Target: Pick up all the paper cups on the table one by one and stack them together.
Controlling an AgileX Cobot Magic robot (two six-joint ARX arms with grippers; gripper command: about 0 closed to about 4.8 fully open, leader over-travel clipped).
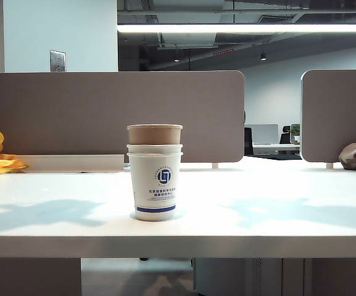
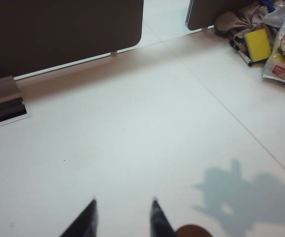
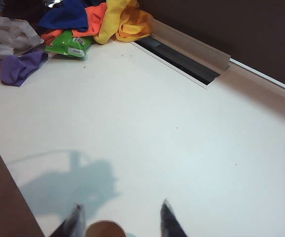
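The left gripper (image 2: 122, 217) hangs above the table (image 2: 132, 148) with its two dark fingertips spread apart and nothing between them; a sliver of brown cup rim (image 2: 194, 230) shows just beside one tip. The right gripper (image 3: 120, 217) also hovers over bare white table, fingers wide and empty, with the same brown rim (image 3: 105, 228) showing below the gap between them. Neither arm appears in the exterior view. There, the three cups (image 1: 155, 172) stand nested in one upright stack near the centre of the table, toward the front edge: a white cup with a blue logo outermost, a second white rim just above it, and the brown cup (image 1: 155, 134) on top. No loose cup is visible anywhere. The stacking looks finished; nothing appears left except pulling the arms away. Cloths (image 3: 78, 19) lie at about ten o'clock from the stack, and a yellow sponge (image 2: 257, 44) with packets at about two o'clock.
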